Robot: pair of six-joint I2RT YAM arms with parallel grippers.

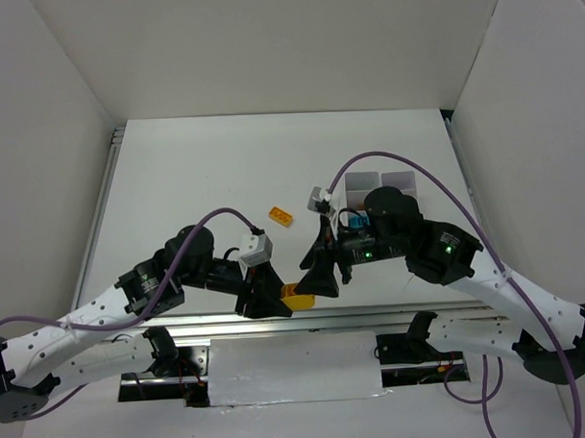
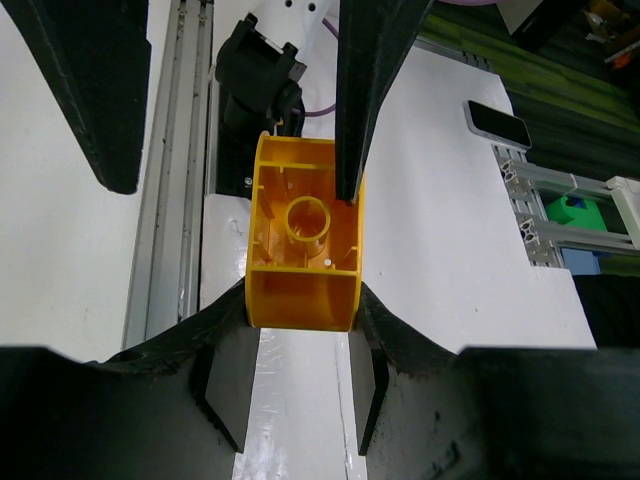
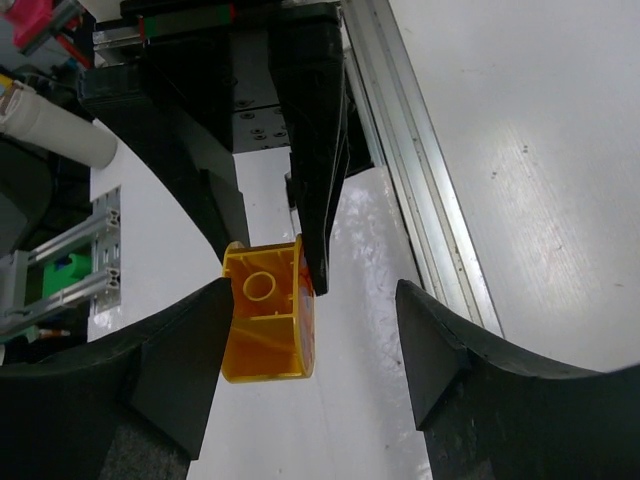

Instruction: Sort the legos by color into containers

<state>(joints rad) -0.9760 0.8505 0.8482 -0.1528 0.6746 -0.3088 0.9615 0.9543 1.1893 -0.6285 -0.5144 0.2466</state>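
The left hand (image 1: 269, 299) is clamping an orange brick (image 2: 300, 250) over the near rail (image 1: 392, 313). The right hand (image 3: 312, 345) is straddling it, jaws apart, one finger touching. A second orange brick (image 1: 281, 216) is lying loose on the surface (image 1: 195, 174). The white tray (image 1: 399, 180) is sitting beyond, contents partly hidden. Sorting is looking nearly finished, and the open room is lying farther in.

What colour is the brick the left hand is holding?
Yellow-orange; the brick shows best in the left wrist view.
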